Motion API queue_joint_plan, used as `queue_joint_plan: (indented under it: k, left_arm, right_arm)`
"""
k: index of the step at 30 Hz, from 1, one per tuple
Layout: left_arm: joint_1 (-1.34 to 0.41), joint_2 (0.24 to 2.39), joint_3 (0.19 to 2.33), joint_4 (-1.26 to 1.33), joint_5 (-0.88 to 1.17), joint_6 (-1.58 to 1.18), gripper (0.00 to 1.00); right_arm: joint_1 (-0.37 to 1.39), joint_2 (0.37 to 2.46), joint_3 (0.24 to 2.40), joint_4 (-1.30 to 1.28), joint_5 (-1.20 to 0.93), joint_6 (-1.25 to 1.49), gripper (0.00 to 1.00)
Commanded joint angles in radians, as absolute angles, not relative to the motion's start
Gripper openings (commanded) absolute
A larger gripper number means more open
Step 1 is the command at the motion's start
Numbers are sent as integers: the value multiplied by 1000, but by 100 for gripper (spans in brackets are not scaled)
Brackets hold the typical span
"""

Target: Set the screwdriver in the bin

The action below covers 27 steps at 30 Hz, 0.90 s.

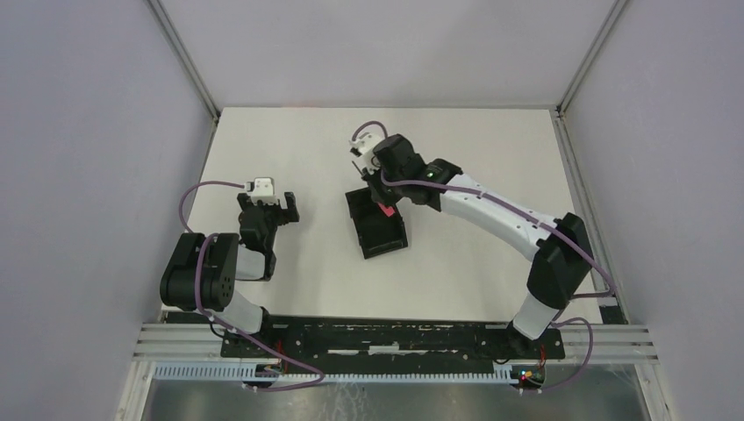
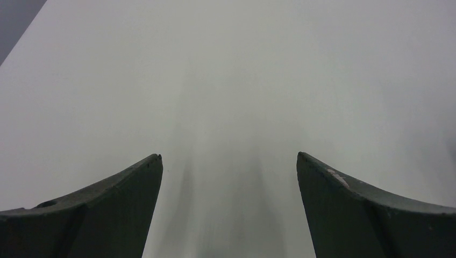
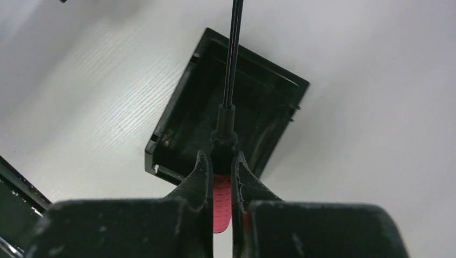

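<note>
My right gripper [image 3: 219,157] is shut on the screwdriver [image 3: 221,199] by its red handle; the thin black shaft points away over the bin [image 3: 183,129], a shallow black rectangular tray below it. In the top view the right gripper [image 1: 379,195] hangs over the far end of the bin [image 1: 383,237], with the red handle [image 1: 385,210] showing. My left gripper [image 1: 268,203] is open and empty at the left of the table, apart from the bin; the left wrist view shows only bare white table between its fingers [image 2: 129,188].
A black object's edge [image 3: 13,201] shows at the lower left of the right wrist view. Grey walls with metal frame posts [image 1: 184,61] close in the white table [image 1: 474,263] on three sides.
</note>
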<state>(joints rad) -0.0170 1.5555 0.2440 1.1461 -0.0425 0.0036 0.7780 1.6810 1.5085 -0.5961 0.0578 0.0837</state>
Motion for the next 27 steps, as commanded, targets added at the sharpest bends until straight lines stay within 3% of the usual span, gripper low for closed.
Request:
queue_joint_plan:
  k: [1,7,22,24,27]
  left_arm:
    - [-11,1538,249,1175,-33,-29,100]
    - [-11,1539,249,1175,-34,-29,100]
    - [-11,1540,249,1175,-33,-29,100]
    - [-11,1540,249,1175,-34,-29,100]
    - [-11,1539,249,1175,-34,-29,100]
  right_arm:
    - [826,1765,1537,-500,143,-18,0]
    - [868,1868,1537,-506,146,-73,0]
    - [877,1877,1446,-493,148,-33,0]
    - [877,1888,1460,-499,147,-28,8]
    - [880,1894,1491,-507,133,-32,39]
